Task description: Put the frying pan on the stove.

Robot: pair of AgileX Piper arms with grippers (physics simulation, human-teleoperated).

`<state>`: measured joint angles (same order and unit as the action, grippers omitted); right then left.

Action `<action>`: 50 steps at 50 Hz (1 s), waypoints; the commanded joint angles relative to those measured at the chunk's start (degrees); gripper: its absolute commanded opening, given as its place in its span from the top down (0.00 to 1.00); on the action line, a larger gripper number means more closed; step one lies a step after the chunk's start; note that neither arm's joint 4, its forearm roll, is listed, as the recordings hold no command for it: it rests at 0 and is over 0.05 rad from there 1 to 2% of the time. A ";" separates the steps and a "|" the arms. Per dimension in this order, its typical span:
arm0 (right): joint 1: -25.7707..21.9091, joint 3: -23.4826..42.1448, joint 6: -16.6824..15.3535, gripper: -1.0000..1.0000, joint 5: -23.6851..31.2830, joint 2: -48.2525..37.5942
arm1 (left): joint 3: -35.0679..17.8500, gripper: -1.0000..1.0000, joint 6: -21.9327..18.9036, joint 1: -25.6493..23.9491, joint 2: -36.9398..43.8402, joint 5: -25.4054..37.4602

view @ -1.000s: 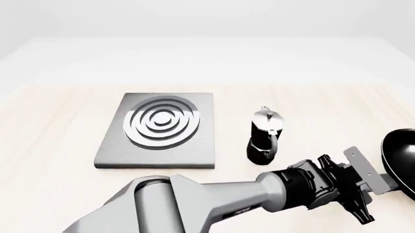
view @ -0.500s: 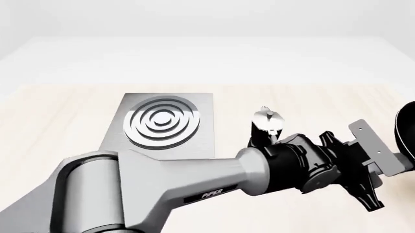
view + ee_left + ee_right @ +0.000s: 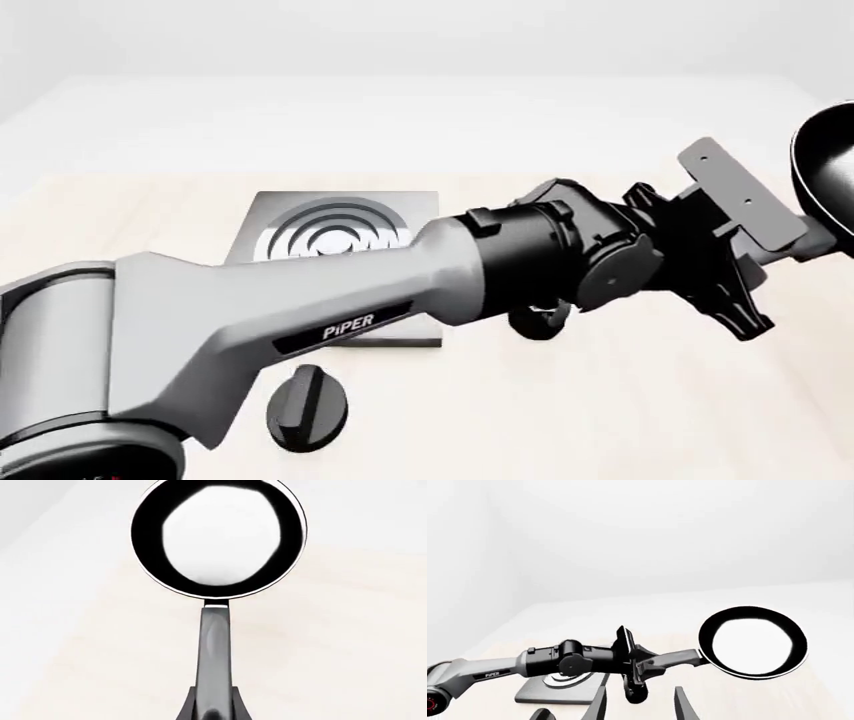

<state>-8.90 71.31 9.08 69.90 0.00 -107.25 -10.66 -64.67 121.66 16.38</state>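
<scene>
My left gripper [image 3: 771,258] is shut on the long dark handle of the frying pan [image 3: 833,160] and holds it in the air at the far right of the front view, where the pan is cut off by the edge. In the left wrist view the round black pan [image 3: 219,535] with its glossy inside stretches away from the gripper [image 3: 213,712]. The stove [image 3: 334,232], a grey slab with silver rings, lies left of centre, partly hidden by my left arm. The right wrist view shows the pan [image 3: 754,642] well right of the stove [image 3: 557,689]. My right gripper [image 3: 640,707] is open and empty.
A black oval knob [image 3: 307,405] lies on the table near the front, below the stove. The moka pot [image 3: 539,321] stands right of the stove, almost wholly hidden behind my left arm [image 3: 400,290], which crosses the table from left to right.
My left arm has risen and carried the pan up off the table at the right. The arm now hides the moka pot and part of the stove, and the knob has come into view.
</scene>
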 commanded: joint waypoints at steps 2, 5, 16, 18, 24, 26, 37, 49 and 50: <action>-0.04 0.24 -0.13 0.00 0.00 0.00 | -0.41 1.00 0.05 1.90 -6.10 0.16; -0.09 0.26 -0.25 0.00 0.00 0.00 | 1.10 1.00 0.37 2.69 -8.49 0.01; -0.21 0.44 -0.17 0.00 0.00 0.00 | 5.42 1.00 0.13 5.67 -13.33 -0.52; -0.19 0.41 -0.21 0.00 0.00 0.00 | 6.35 1.00 0.19 6.07 -14.13 -0.82; -0.14 0.44 -0.17 0.00 0.00 0.00 | 9.28 1.00 0.48 8.01 -16.56 -1.74; -0.14 0.43 -0.29 0.00 0.00 0.00 | 10.80 1.00 0.55 8.61 -17.73 -2.12; -0.24 0.63 -0.63 0.00 0.00 0.00 | 15.38 1.00 0.69 11.80 -22.49 -2.73; -0.60 0.87 -1.37 0.00 0.00 0.00 | 21.62 1.00 1.32 15.67 -27.60 -4.30; -0.62 0.90 -1.42 0.00 0.00 0.00 | 21.97 1.00 1.37 15.82 -27.90 -4.41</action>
<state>-9.30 72.02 8.15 69.90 0.00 -88.32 -8.96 -51.71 98.81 13.74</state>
